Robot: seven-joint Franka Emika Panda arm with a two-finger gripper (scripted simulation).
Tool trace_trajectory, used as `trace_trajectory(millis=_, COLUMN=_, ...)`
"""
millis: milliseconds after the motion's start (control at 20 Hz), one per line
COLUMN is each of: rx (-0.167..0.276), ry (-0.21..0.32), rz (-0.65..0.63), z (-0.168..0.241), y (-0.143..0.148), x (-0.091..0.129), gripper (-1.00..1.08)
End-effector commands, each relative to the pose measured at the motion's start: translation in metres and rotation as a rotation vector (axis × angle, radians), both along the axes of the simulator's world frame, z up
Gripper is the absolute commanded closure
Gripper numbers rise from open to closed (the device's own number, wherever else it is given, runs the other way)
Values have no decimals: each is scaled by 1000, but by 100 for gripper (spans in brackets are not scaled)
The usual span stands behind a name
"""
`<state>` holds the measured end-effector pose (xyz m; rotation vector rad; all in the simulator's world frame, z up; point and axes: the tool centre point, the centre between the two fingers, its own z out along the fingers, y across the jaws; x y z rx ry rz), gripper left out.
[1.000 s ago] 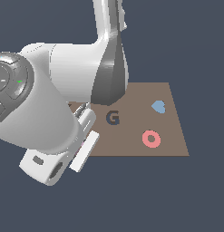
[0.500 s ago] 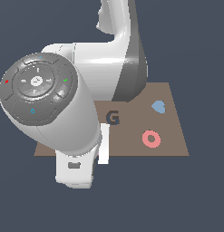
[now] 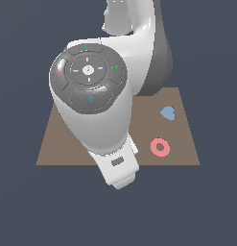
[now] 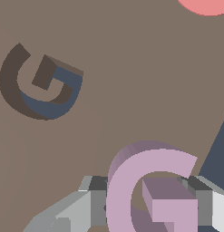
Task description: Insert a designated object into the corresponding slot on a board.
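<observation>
Wrist view: lilac G piece (image 4: 152, 190) seen from above, flanked by two grey fingers (image 4: 72, 210), one on each side of it. The jaws (image 4: 149, 204) appear closed against the piece's sides, though the contact faces themselves are hidden, so a firm grip is likely rather than certain. The piece stands over the brown board (image 4: 131, 90) near the board's edge, where dark background shows at one corner. The G-shaped slot (image 4: 41, 84) lies apart from the piece, unfilled, its navy floor visible along one inner wall. A pink arc at the frame edge is part of the red ring (image 4: 206, 4).

Exterior view: the arm's (image 3: 98, 110) large wrist housing fills the middle and hides the jaws, the piece and the slot. The board (image 3: 187, 144) shows on both sides of the arm. On the exterior view's right lie the blue heart (image 3: 168, 113) and, nearer the camera, the ring (image 3: 159, 147), well apart from each other.
</observation>
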<state>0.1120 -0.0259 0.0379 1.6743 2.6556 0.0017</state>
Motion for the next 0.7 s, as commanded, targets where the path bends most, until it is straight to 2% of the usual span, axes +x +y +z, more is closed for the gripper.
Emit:
trace_trajectory(millis=0, rx=0, ry=-1, rz=119, z=1, y=8, x=-7, gripper=108)
trace_trajectory(millis=650, rx=-1, ry=-1, rz=704, z=2, y=34, x=-54, gripper=108)
